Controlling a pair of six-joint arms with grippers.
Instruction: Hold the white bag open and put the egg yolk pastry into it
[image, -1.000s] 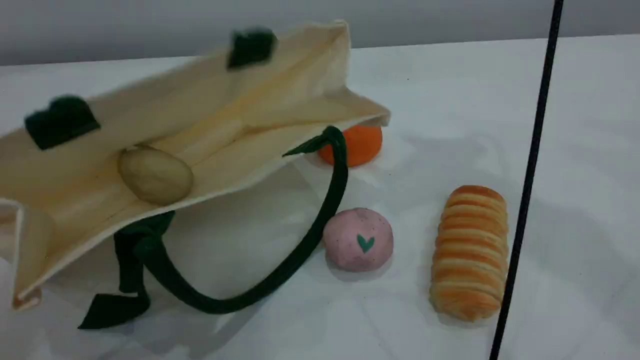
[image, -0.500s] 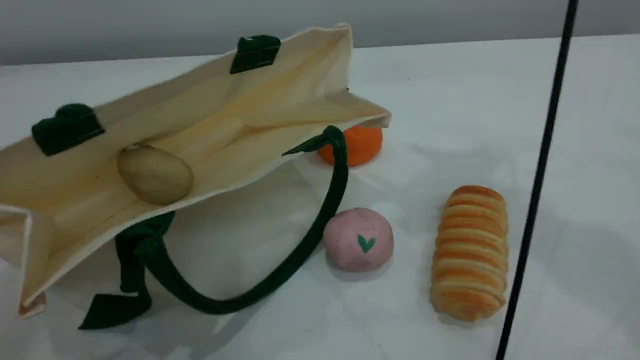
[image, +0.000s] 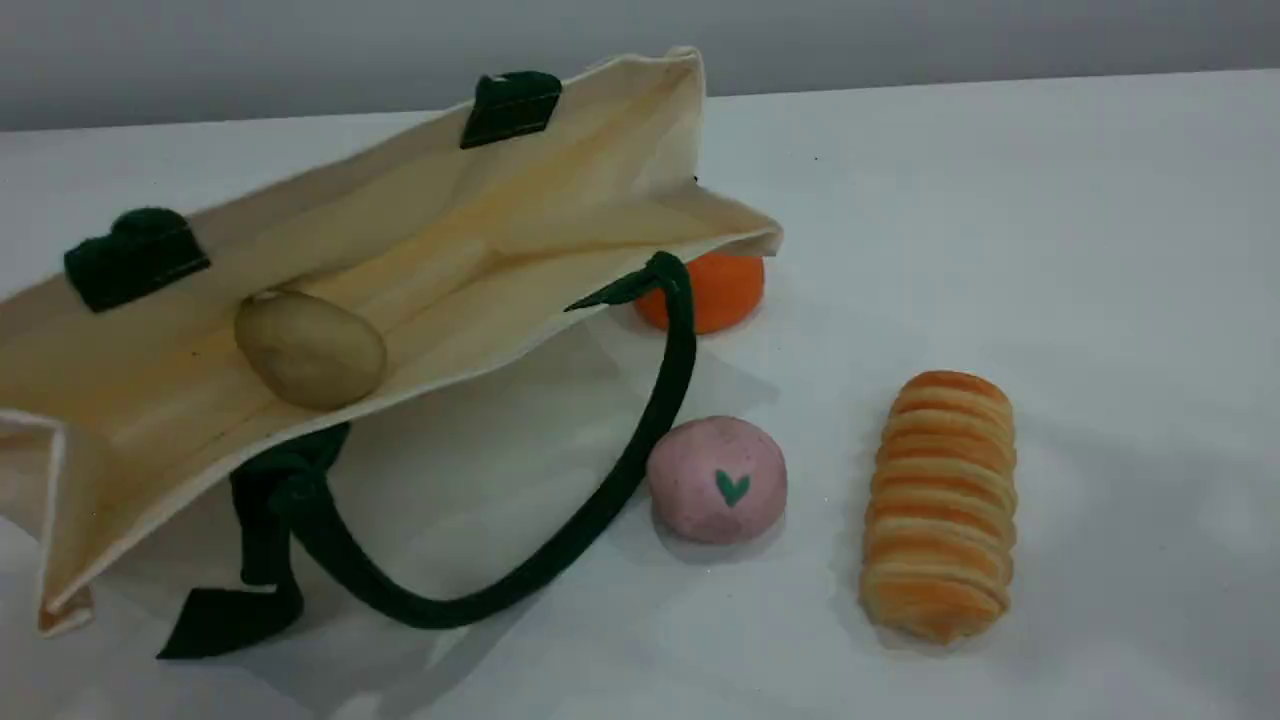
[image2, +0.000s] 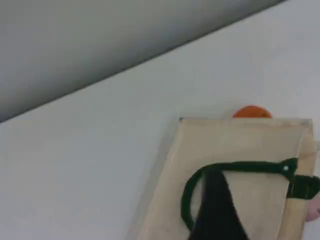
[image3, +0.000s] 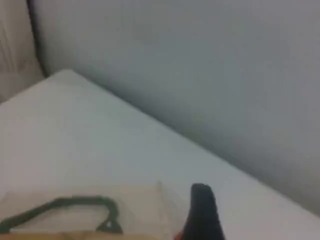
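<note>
The thin black line that cuts down the right side of the tabletop (image: 1120, 300) a second ago slides a bit further right, and now it's out of the scene view completely. The white bag (image: 450, 230) settles too. Its upper rim and green tabs (image: 510, 106) sink slightly and go from blurry to sharp.

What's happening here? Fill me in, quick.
The white bag lies on its side on the table, mouth open, with the egg yolk pastry resting inside. Neither arm appears in the scene view. By their own cameras, the left hand and right hand hang above, clear of the bag. A pink dome with a green heart, an orange piece and a striped bread roll sit outside it.
</note>
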